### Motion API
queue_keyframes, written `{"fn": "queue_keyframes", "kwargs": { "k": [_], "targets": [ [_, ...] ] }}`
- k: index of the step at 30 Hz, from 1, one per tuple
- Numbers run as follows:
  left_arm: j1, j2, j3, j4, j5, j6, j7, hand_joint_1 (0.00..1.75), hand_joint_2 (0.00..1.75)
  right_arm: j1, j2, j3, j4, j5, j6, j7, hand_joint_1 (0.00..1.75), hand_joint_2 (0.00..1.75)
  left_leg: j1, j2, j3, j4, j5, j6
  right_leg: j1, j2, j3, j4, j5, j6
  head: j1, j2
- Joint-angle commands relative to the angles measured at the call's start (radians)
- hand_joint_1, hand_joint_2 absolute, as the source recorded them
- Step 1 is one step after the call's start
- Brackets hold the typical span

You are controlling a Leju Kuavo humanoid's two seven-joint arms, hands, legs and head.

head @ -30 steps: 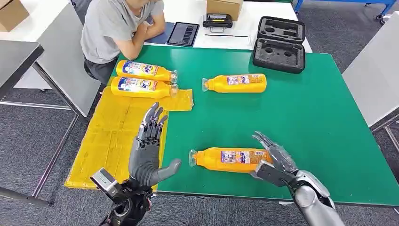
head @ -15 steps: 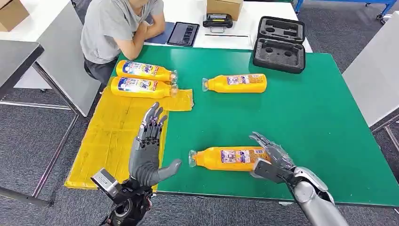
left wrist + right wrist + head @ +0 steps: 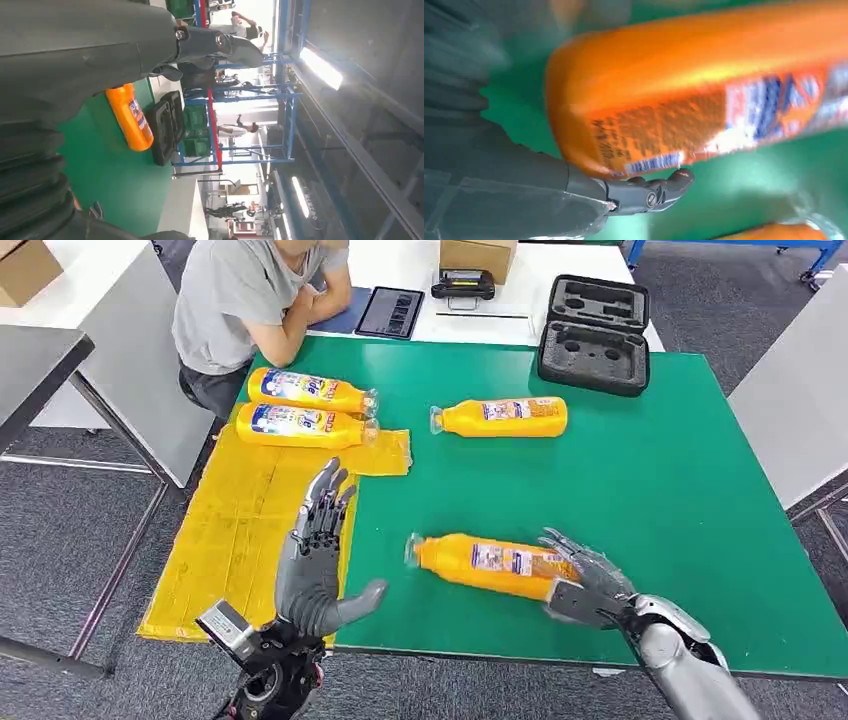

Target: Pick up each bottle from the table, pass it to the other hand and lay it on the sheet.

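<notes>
Green worktop [image 3: 660,490]: near its front edge, the right hand [image 3: 590,585] fingers wrap the orange bottle [image 3: 490,565], cap end pointing left. Left hand [image 3: 315,560] fingers are spread, holding nothing.

Green table [image 3: 650,490] with bottles [image 3: 500,417], sheet [image 3: 240,520], case [image 3: 593,335]

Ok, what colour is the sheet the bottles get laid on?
Yellow. The sheet shows best in the head view, already holding two bottles.

Bare green table [image 3: 650,490] between near bottle [image 3: 485,565] and far bottle [image 3: 500,417] (black case [image 3: 593,335] beyond).
</notes>
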Motion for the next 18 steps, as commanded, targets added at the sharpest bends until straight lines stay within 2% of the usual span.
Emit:
{"fn": "queue_keyframes", "kwargs": {
  "k": [1,16,18],
  "targets": [
    [-0.039,0.027,-0.03,0.046,-0.002,-0.008,0.003,0.0,1.75,-0.017,-0.029,0.053,0.045,0.0,0.013,0.017,1.75,1.75,0.001,-0.001,0.003,-0.001,-0.001,-0.001,0.001,-0.001,0.004,-0.001,-0.001,-0.002,0.0,0.0],
    [-0.063,0.022,-0.039,0.064,0.0,-0.014,0.003,0.0,1.75,0.019,0.002,0.002,-0.006,-0.068,-0.034,-0.022,1.75,1.75,0.001,0.0,0.007,-0.001,-0.003,-0.002,0.001,0.001,0.007,-0.001,-0.002,-0.003,0.0,0.0],
    [-0.063,0.022,-0.039,0.064,0.0,-0.014,0.003,0.0,1.75,0.019,0.002,0.002,-0.006,-0.068,-0.034,-0.022,1.75,1.75,0.001,0.0,0.003,-0.001,-0.001,-0.001,0.001,0.0,0.003,-0.001,-0.001,-0.002,0.0,0.0]
  ]
}}
